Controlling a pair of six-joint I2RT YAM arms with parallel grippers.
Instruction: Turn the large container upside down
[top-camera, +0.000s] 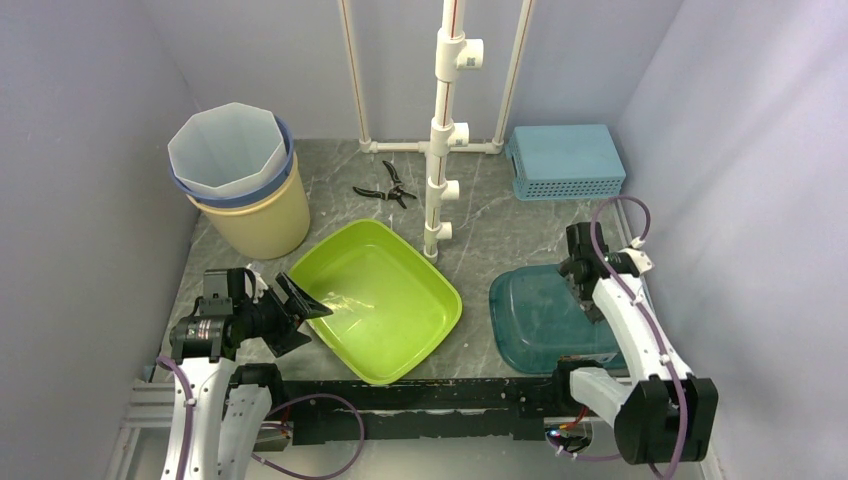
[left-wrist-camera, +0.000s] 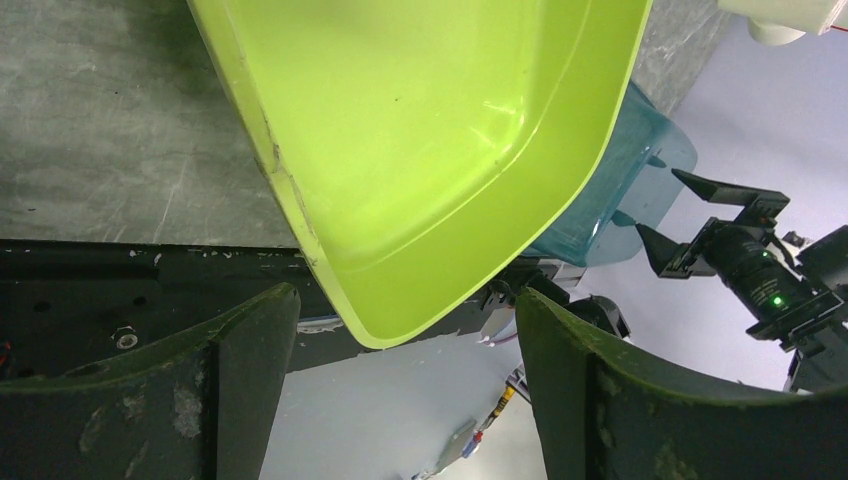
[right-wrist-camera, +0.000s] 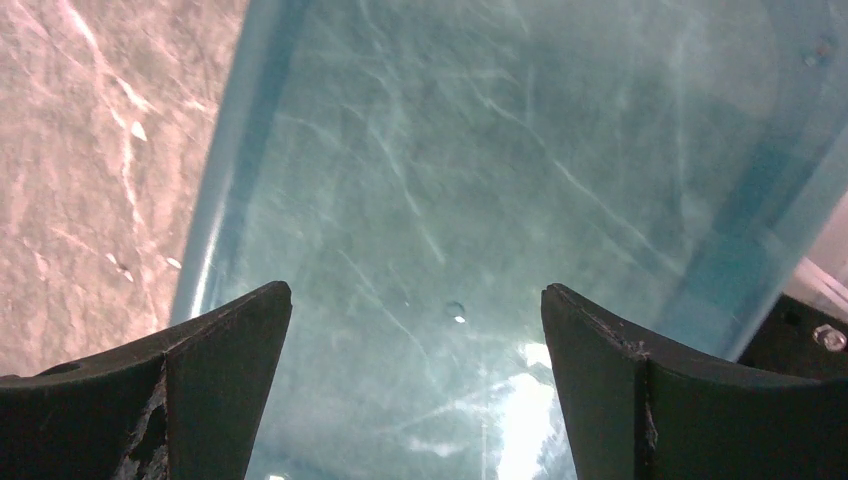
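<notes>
A lime-green basin (top-camera: 385, 300) (left-wrist-camera: 420, 130), the largest tub here, rests open side up at the middle of the table, its near corner over the black rail. My left gripper (top-camera: 305, 320) (left-wrist-camera: 405, 295) is open at the basin's left rim, with the rim's corner ahead between the jaws and nothing gripped. A translucent teal tub (top-camera: 535, 315) (left-wrist-camera: 640, 170) (right-wrist-camera: 450, 150) lies to the right. My right gripper (top-camera: 580, 280) (right-wrist-camera: 415, 290) hovers open over the teal tub's far right part, holding nothing.
A beige bucket (top-camera: 250, 215) with a white liner stands at the back left. Black pliers (top-camera: 385, 188) lie beside a white pipe stand (top-camera: 440, 150). A blue perforated crate (top-camera: 565, 160) sits at the back right. Walls close in on both sides.
</notes>
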